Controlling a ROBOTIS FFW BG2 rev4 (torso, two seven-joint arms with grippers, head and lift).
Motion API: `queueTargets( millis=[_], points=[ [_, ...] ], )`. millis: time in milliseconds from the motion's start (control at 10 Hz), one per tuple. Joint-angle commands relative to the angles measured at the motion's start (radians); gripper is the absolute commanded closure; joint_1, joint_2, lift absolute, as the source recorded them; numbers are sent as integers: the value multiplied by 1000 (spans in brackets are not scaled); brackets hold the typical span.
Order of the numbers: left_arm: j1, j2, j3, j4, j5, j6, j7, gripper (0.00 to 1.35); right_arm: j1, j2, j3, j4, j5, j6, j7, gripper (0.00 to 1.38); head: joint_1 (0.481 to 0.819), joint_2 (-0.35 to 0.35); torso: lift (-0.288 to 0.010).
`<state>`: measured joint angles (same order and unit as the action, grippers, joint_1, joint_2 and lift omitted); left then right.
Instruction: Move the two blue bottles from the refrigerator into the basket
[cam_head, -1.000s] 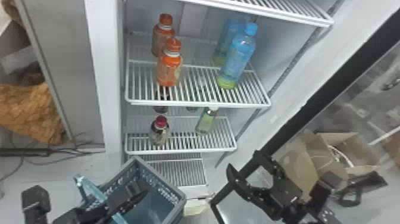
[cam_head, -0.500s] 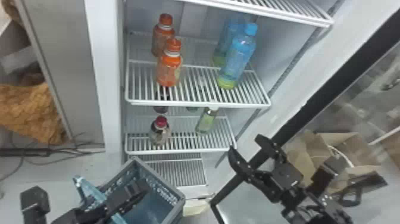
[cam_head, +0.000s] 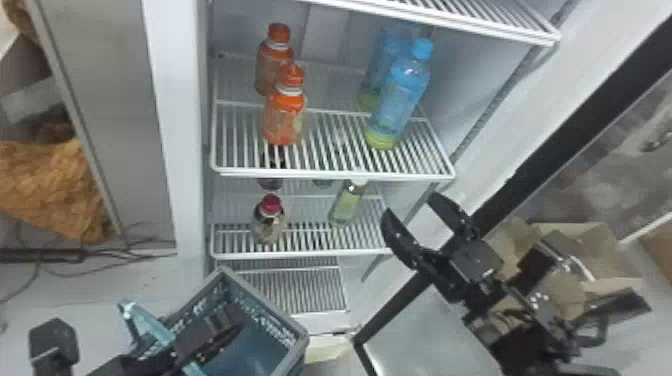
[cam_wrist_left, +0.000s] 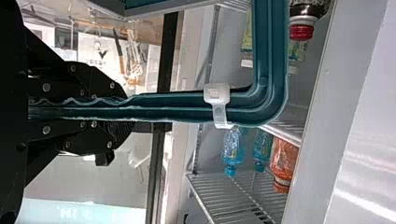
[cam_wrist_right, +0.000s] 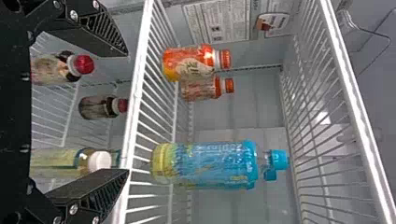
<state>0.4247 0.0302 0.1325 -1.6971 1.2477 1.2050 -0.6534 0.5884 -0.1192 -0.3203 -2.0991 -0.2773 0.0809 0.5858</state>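
Two blue bottles stand one behind the other at the right of the upper fridge shelf: the front blue bottle (cam_head: 397, 97) and the rear blue bottle (cam_head: 372, 75). My right gripper (cam_head: 410, 222) is open and empty, below and right of them, before the lower shelf's right side. In the right wrist view the right gripper (cam_wrist_right: 126, 112) has its fingers spread, with the front blue bottle (cam_wrist_right: 210, 161) beyond them. My left gripper (cam_head: 240, 320) is over the blue-grey basket (cam_head: 300, 345); in the left wrist view the left gripper (cam_wrist_left: 126, 109) is shut on the basket's teal handle (cam_wrist_left: 177, 107).
Orange-capped bottles (cam_head: 284, 117) share the upper shelf's left side. Below are a red-capped bottle (cam_head: 270, 220) and a green bottle (cam_head: 347, 202). The upper shelf's front edge (cam_head: 330, 174) and the dark-framed door (cam_head: 520, 195) lie near the right arm. A cardboard box (cam_head: 585, 240) sits at right.
My right gripper has moved up a little in the head view, toward the upper shelf. The left gripper, basket and bottles have hardly moved.
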Motion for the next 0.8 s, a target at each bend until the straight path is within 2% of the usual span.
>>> queueTargets(
  millis=[0, 700],
  points=[
    [0, 2, -3, 0, 1, 0, 0, 1202, -44, 1, -1, 19, -4, 0, -7, 162, 695, -350, 0],
    [-5, 7, -11, 0, 3, 0, 0, 1202, -238, 1, 15, 161, -16, 0, -43, 157, 695, -350, 0]
  ],
)
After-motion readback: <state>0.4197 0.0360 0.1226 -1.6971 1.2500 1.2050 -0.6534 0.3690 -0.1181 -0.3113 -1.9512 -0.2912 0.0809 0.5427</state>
